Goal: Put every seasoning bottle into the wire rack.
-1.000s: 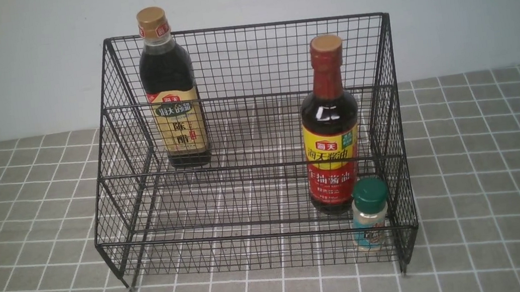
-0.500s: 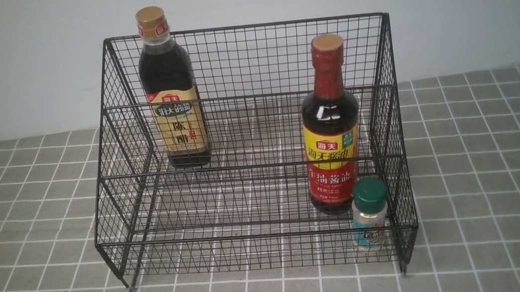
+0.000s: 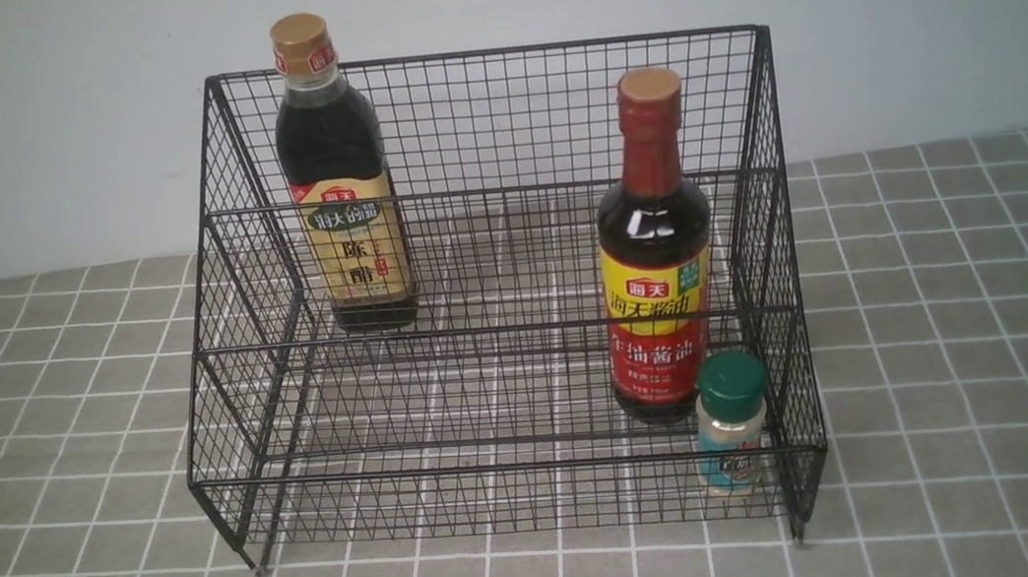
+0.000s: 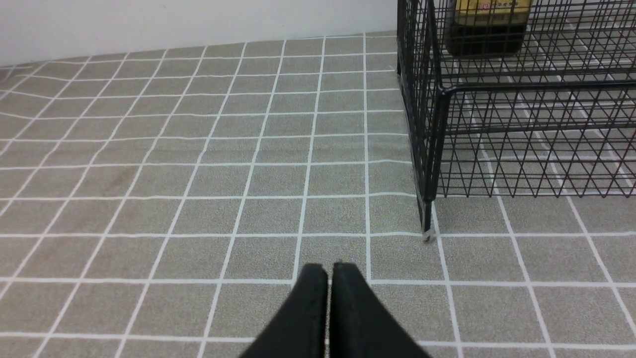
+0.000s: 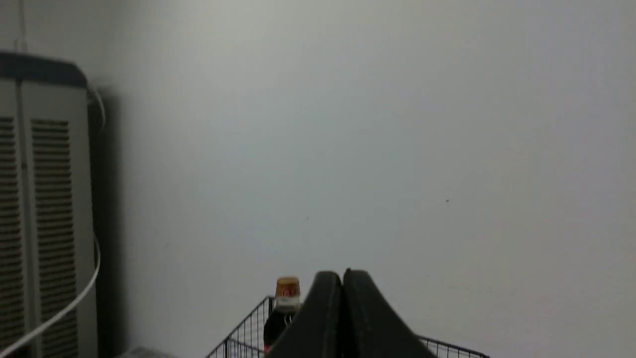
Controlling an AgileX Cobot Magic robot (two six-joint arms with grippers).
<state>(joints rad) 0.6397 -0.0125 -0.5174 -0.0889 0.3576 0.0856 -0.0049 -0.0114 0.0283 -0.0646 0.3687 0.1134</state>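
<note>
The black wire rack [image 3: 304, 356] stands on the tiled cloth, and all three seasoning bottles are upright inside it. The gold-capped bottle with the beige label [image 3: 339, 177] is on the upper tier at the left. The red-necked bottle with the yellow-red label [image 3: 652, 250] is on the middle tier at the right. In front of it, on the lowest tier, stands the green-capped shaker [image 3: 732, 424]. Neither gripper shows in the front view. My left gripper [image 4: 328, 268] is shut and empty over the cloth, short of the rack's corner foot [image 4: 427, 233]. My right gripper [image 5: 342, 273] is shut and empty, raised toward the wall, with the gold cap [image 5: 287, 287] beside it.
A grey cloth with a white grid [image 3: 975, 317] covers the table around the rack. A pale wall [image 3: 883, 1] rises close behind the rack. A louvred cabinet [image 5: 39, 209] with a white cable stands at the side in the right wrist view.
</note>
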